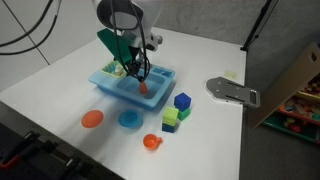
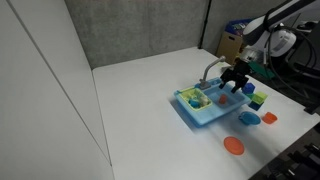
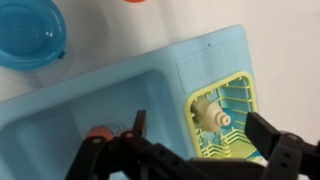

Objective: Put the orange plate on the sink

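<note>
Gripper (image 1: 143,80), fingers apart and holding nothing, hangs low over the light blue rectangular plastic toy sink (image 1: 158,92). Flat round orange-red plastic toy plate (image 1: 92,119) lies on the white table (image 1: 250,140), well apart, off the sink's corner beside the blue round plate (image 1: 129,120).

Under the black gripper (image 3: 190,150) the sink (image 3: 120,95) is light blue, its side compartment (image 3: 225,115) yellow-green with a cream piece inside. In front of the gripper in an exterior view lie an orange-red plate (image 1: 92,119), a blue plate (image 1: 129,120) and an orange cup (image 1: 151,142). Beside it stand blue and green blocks (image 1: 176,112). The table (image 1: 60,85) is white.
</note>
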Tool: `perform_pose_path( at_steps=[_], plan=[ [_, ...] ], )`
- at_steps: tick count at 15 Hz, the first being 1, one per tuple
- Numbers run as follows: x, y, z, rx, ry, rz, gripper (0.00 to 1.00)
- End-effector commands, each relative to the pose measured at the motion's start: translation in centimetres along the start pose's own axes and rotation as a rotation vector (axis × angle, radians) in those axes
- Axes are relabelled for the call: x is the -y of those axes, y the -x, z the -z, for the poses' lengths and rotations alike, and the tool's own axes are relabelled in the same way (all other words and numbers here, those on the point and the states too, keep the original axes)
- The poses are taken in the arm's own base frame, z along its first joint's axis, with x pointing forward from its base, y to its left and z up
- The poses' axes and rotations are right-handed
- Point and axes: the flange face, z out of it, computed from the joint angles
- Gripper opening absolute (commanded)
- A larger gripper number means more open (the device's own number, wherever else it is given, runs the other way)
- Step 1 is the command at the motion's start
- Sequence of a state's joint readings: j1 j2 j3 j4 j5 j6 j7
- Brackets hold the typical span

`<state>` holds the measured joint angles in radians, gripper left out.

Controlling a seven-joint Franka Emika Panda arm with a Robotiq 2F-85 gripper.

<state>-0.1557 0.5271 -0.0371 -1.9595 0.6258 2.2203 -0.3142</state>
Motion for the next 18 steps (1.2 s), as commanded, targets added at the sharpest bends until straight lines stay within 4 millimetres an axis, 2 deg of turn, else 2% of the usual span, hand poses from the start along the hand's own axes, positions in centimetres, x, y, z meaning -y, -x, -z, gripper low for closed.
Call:
perform_pose_path(
  at_steps=[1,9,18],
  plan=[
    [1.1,0.4,3.3,-0.014,0.088,0.003,1.00],
    [2.2,2.7,10.7,-0.020,0.294,0.039,1.00],
    [3.8,7.9,20.6,-0.059,0.465,0.056,1.00]
  ],
)
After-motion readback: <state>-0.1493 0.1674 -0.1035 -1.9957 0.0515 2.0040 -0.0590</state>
